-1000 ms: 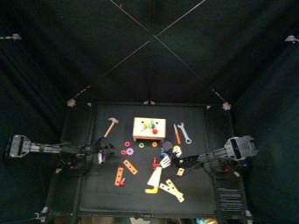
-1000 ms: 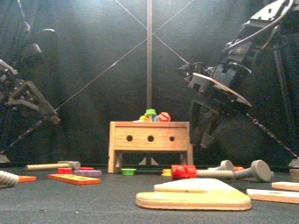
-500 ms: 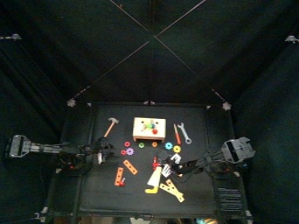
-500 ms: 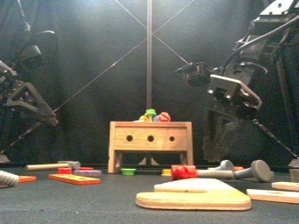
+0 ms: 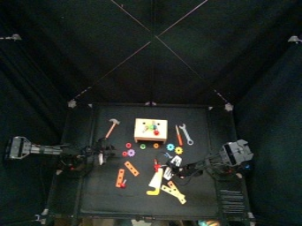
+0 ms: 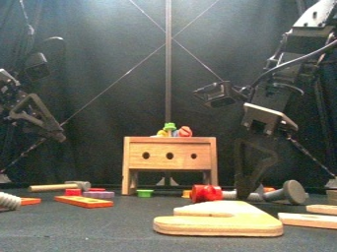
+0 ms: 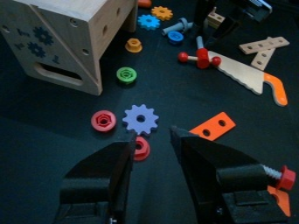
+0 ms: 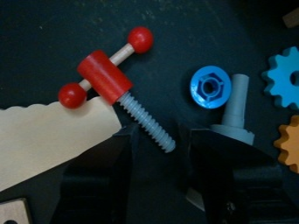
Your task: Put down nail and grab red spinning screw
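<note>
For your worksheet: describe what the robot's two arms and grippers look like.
Both arms are black, built of jointed links with boxy housings and thin cables alongside. The right gripper and left gripper each end in two flat, black, matte jaws. No markings are legible.

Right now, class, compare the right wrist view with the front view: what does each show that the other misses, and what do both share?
Only the right wrist view shows the blue nut. Only the front view shows the wooden box with coloured pieces on top, and the resting left arm. Both show the red spinning screw and the open right gripper lowered over it.
</note>
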Available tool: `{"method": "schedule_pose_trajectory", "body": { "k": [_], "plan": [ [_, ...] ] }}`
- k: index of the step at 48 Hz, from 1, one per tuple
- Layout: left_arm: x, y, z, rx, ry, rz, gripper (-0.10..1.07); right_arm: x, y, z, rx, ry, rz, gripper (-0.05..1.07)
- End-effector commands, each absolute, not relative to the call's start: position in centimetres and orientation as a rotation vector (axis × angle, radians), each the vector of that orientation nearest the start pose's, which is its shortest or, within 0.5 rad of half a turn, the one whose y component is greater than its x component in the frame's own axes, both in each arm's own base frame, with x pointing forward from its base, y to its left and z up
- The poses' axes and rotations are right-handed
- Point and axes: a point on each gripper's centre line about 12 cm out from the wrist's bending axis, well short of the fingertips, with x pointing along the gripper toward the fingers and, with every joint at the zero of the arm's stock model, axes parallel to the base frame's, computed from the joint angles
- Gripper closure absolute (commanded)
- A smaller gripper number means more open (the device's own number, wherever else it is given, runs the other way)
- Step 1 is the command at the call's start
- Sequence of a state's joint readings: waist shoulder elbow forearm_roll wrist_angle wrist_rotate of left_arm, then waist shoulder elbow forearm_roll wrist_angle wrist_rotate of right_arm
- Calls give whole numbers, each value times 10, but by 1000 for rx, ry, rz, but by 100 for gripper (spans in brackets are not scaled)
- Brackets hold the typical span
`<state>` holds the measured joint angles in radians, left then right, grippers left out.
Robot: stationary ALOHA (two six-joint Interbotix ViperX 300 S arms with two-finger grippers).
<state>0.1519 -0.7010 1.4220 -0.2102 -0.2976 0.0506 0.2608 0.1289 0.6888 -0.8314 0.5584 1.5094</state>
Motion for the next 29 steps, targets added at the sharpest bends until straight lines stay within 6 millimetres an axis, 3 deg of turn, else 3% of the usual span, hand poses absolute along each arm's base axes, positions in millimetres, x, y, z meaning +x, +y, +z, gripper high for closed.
{"method": "schedule_pose_trajectory", "body": {
  "k": [1, 9, 23, 29],
  "plan": [
    [183, 38, 151, -176, 401, 259, 20, 348, 45, 105, 293, 991, -528, 23],
    [183, 41, 151, -177, 399, 271, 20, 348, 42, 102, 294, 996, -536, 28],
    [184, 43, 154, -179, 378, 284, 20, 350, 43, 103, 298, 989, -524, 51],
    [186, 50, 160, -183, 335, 316, 20, 355, 43, 112, 300, 964, -517, 57]
  ]
}}
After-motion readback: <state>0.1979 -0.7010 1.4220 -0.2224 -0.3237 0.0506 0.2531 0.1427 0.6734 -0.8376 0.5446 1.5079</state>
